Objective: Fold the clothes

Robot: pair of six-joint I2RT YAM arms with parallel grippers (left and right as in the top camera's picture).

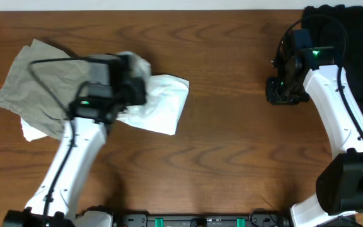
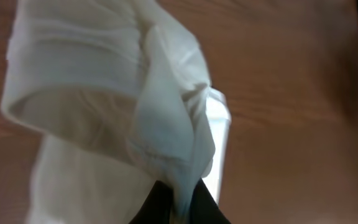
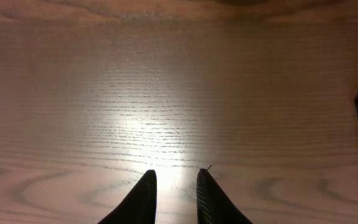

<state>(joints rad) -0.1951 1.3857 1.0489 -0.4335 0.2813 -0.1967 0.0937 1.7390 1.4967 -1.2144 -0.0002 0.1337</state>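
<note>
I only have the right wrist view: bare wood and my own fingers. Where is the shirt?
Observer: The white T-shirt lies left of centre on the table, well away from the right gripper.
Operator: Is the left arm on it?
Observer: Yes, the left gripper is shut on a bunched fold of it.
Operator: Anything else over there?
Observer: A grey-green garment lies spread at the table's left end.
</note>
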